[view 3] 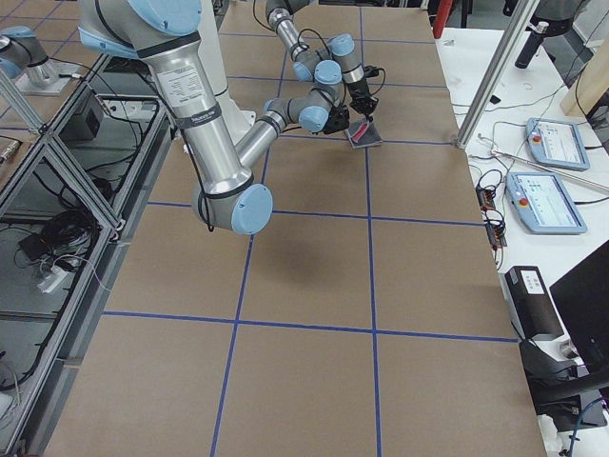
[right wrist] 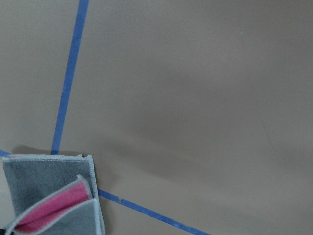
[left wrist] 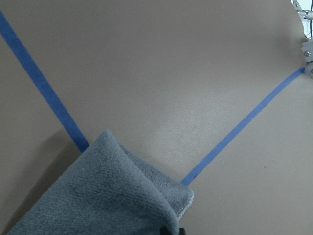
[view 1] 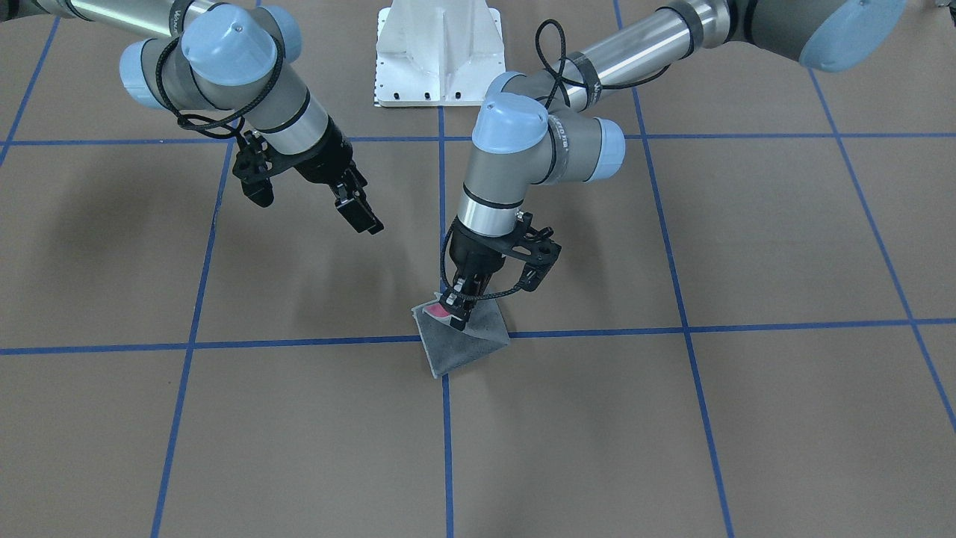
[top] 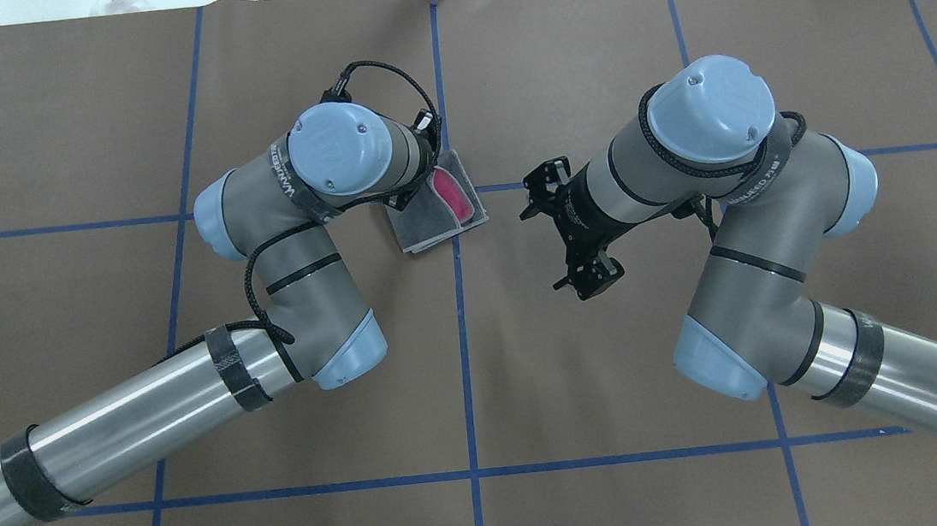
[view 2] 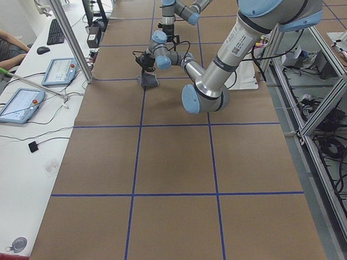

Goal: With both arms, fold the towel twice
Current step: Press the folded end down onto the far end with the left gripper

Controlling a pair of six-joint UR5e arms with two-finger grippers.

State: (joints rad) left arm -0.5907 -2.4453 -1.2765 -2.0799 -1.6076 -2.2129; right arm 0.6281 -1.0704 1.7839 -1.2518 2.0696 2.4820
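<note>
The towel (view 1: 467,344) lies folded small on the brown paper-covered table (view 1: 672,448), right on a crossing of the blue tape lines (view 1: 299,342) near the middle. Its dark grey face is outward, with light stitched edging along the sides. One layer is lifted at the corner nearest the robot, and a strip of the pink face (top: 452,194) shows in the opening. The left gripper (view 1: 455,312) points at a slant down onto that lifted corner, jaws clenched on the towel's edge. The left wrist view shows dark fingertips (left wrist: 171,230) pressed into the grey pile. The left arm (top: 321,251) bends sharply over the spot and hides part of the cloth from above. The right gripper (view 1: 360,211) hangs tilted in the air, well apart from the towel and clear of the table. Its jaws are spread and grasp nothing. The right arm (top: 744,271) is drawn off to its own side. Behind both stands the white pedestal base (view 1: 437,52).
</note>
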